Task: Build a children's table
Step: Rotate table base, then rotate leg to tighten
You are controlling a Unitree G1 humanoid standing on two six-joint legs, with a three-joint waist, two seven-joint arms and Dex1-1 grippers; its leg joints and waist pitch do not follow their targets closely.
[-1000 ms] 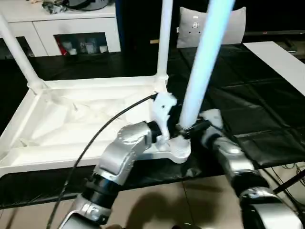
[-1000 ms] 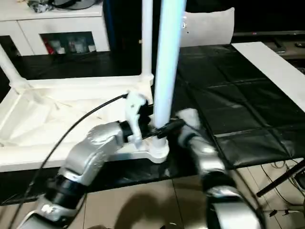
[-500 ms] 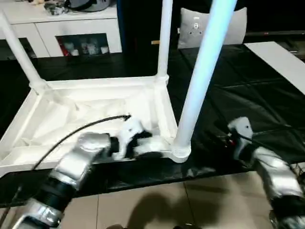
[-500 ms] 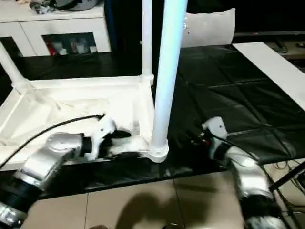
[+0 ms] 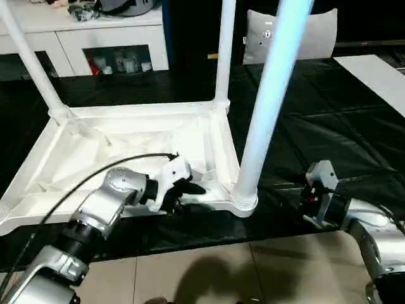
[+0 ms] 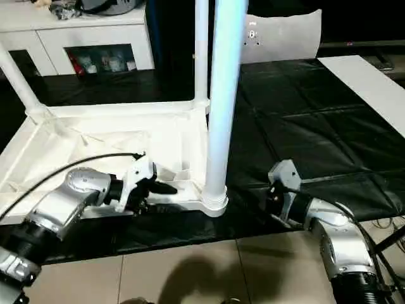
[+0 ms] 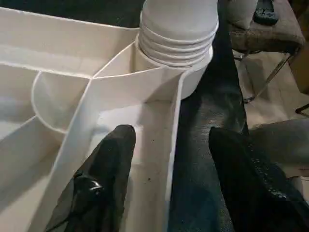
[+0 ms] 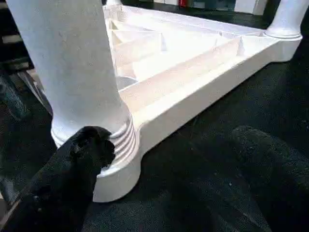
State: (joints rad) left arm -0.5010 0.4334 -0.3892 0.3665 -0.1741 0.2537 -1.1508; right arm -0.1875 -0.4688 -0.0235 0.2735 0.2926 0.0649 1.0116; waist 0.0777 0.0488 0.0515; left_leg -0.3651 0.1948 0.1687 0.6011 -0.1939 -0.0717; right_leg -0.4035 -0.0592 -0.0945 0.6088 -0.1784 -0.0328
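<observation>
Dim room — a faint sheen on the table top (image 5: 126, 145).

The silver left forearm reaches forward and inward, and its black two-fingered left tool (image 5: 190, 190) points to the right with the fingers (image 7: 104, 179) apart. The silver right forearm bends inward, its black right tool (image 8: 169, 169) spread wide, holding nothing.
</observation>
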